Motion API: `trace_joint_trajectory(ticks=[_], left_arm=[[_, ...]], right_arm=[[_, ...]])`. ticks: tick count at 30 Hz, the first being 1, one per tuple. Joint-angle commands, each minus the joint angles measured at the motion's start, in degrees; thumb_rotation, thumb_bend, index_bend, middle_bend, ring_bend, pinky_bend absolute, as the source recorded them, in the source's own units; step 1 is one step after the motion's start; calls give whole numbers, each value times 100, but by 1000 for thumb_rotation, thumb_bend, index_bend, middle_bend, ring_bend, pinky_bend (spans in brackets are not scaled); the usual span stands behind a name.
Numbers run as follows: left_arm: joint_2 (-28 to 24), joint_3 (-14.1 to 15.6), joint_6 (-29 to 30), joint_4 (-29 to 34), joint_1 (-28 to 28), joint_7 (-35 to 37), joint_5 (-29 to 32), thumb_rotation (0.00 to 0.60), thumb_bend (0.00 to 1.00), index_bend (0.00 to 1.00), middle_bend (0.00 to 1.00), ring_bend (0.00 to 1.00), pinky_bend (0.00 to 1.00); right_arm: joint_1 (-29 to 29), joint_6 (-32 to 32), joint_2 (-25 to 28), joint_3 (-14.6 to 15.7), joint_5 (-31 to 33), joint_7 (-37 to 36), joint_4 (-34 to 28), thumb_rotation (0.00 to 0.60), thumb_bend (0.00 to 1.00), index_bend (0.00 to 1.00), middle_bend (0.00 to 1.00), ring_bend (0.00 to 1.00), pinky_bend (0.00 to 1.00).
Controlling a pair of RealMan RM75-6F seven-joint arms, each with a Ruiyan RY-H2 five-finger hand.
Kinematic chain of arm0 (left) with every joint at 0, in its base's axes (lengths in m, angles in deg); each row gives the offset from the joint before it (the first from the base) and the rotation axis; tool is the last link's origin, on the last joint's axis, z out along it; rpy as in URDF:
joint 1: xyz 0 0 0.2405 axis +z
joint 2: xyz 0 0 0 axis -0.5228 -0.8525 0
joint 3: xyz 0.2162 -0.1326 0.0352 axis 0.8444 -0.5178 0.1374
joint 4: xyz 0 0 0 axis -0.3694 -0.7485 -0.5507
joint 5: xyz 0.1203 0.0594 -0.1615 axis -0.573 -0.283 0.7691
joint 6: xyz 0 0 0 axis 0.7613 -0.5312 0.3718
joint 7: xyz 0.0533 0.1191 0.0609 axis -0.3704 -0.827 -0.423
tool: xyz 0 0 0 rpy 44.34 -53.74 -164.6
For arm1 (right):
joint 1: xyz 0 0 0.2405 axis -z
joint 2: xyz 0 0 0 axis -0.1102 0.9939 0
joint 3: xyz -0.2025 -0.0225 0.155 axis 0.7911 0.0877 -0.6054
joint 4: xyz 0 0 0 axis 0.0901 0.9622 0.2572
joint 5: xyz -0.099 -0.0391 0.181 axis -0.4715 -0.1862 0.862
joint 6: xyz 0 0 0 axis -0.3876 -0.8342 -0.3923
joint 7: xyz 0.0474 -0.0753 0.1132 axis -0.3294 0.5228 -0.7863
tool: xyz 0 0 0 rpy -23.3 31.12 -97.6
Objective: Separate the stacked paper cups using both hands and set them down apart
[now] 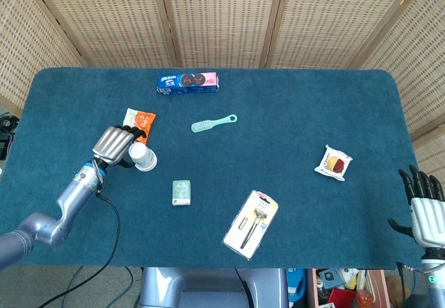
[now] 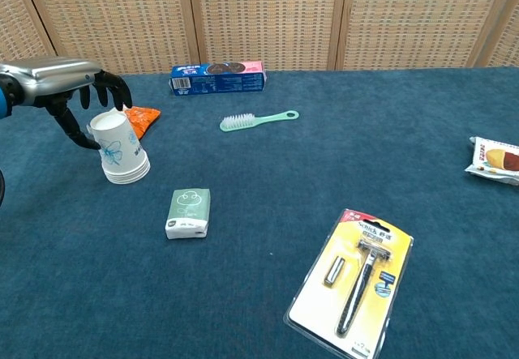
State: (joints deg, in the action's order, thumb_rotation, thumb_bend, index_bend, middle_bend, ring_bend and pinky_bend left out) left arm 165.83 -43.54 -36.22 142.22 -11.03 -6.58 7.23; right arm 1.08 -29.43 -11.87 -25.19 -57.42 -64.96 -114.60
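The stacked white paper cups (image 1: 144,158) (image 2: 120,150) stand upside down on the blue table, left of centre, leaning slightly. My left hand (image 1: 115,144) (image 2: 69,79) hovers over the stack's top from the left. Its thumb reaches down against the cup's left side and its other fingers curl over behind the top, without closing on it. My right hand (image 1: 425,207) sits at the table's front right corner, far from the cups, fingers spread and holding nothing. The chest view does not show it.
An orange snack packet (image 1: 141,122) (image 2: 143,117) lies just behind the cups. A tissue pack (image 1: 181,192) (image 2: 188,211) lies in front of them. Further off are a cookie box (image 1: 188,82), a green brush (image 1: 213,123), a razor pack (image 1: 251,223) and a wrapped snack (image 1: 334,163).
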Motion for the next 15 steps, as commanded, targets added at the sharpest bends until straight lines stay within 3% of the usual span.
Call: trace_joint_trajectory(ticks=[1,5,10,15], left_arm=[[94,31,44,-92,-35,53,-24,600,119,357,380,367,424],[204,49,92,-198,-68,77,-11,600,120,396,416,396,447],[243,68,145,-246,-58,41,59,600,122,525,537,477,507],[131,32,249,-97,0,237,127,600,123,543,554,490,517]], right_arm=[[0,-2,-3,1,2,6,2,600,0,0,0,0,0],[-5,11,-6,9,2,13,-3,600,0,0,0,0,0],[-7,17,-6,10,12,9,-2,600,0,0,0,0,0],[-14,36,-12,19,15,18,7,600,0,0,0,0,0]])
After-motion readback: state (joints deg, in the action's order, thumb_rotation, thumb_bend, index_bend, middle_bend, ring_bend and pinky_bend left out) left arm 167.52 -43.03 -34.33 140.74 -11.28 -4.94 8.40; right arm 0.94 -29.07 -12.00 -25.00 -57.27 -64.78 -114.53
